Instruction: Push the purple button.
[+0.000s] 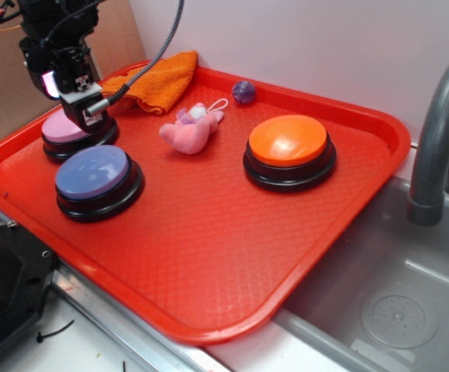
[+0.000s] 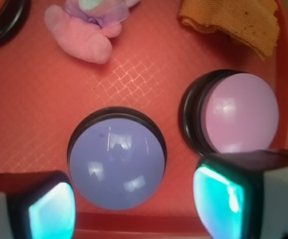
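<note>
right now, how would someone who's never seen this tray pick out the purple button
On the red tray, look at the left end, where two dome buttons sit side by side. The purple button is the nearer one; its neighbour is pink, and the far orange button stands alone.

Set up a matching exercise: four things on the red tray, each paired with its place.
1. purple button
2. pink button
3. orange button
4. orange cloth

a. at the tray's back rim
b. alone on the sink side
c. partly under the gripper
d. nearest the tray's front edge

Pairs: 1-d, 2-c, 3-b, 4-a
</note>
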### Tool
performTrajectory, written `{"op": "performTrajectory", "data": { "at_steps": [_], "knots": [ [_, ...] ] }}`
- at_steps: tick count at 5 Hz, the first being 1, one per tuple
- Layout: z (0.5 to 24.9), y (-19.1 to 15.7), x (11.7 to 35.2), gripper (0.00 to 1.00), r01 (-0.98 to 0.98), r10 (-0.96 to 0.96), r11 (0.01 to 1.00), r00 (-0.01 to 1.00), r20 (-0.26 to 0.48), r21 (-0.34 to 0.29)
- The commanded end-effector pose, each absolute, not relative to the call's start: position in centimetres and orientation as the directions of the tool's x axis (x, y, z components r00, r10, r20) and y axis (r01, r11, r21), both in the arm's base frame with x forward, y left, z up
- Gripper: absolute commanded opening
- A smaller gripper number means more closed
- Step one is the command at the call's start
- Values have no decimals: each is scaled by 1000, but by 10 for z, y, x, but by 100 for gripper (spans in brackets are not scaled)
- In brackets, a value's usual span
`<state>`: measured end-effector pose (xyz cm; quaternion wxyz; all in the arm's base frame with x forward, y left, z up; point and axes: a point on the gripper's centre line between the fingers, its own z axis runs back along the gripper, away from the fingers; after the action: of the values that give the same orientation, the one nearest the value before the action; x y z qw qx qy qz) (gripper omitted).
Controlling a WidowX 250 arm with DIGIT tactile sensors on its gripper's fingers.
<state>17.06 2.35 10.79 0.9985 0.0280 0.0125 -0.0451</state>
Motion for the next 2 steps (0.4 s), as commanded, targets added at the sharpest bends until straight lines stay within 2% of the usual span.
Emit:
{"op": "performTrajectory", "data": {
  "at_steps": [1,2],
  "knots": [
    [131,21,177,100,84,-86,994,996,36,64],
    [141,18,175,100,70,-74,994,996,49,80]
  ]
}}
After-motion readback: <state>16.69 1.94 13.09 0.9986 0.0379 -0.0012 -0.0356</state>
